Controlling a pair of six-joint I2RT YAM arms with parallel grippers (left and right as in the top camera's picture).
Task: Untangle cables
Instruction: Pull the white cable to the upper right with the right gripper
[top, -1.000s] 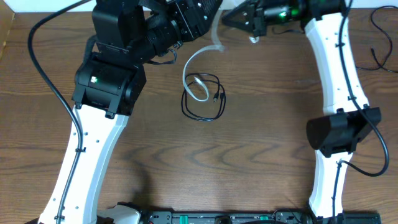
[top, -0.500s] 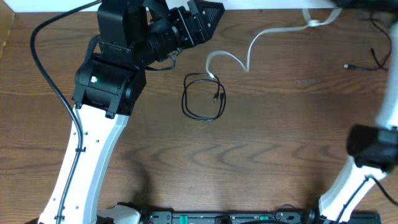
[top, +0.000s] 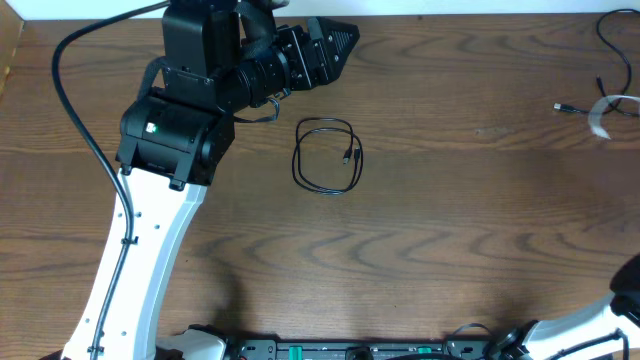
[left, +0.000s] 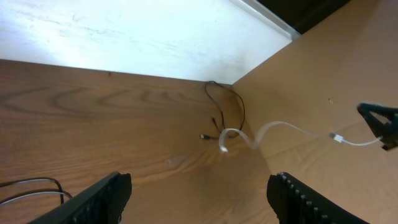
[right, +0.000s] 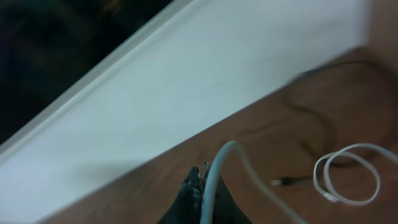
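Your worktop (top: 450, 230): brown woodgrain, white wall (left: 124, 37) behind | left claw (left: 199, 186) gaping, empty | right claw (right: 200, 186) pinches white cable (top: 603, 112), now dragged far right | black cable (top: 325, 155) unmoved

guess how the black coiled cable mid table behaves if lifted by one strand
Probably floppy: the black cable is thin and lies in loose loops, so it would likely sag and uncoil. It looks light, so a push would likely slide it across the wood table.
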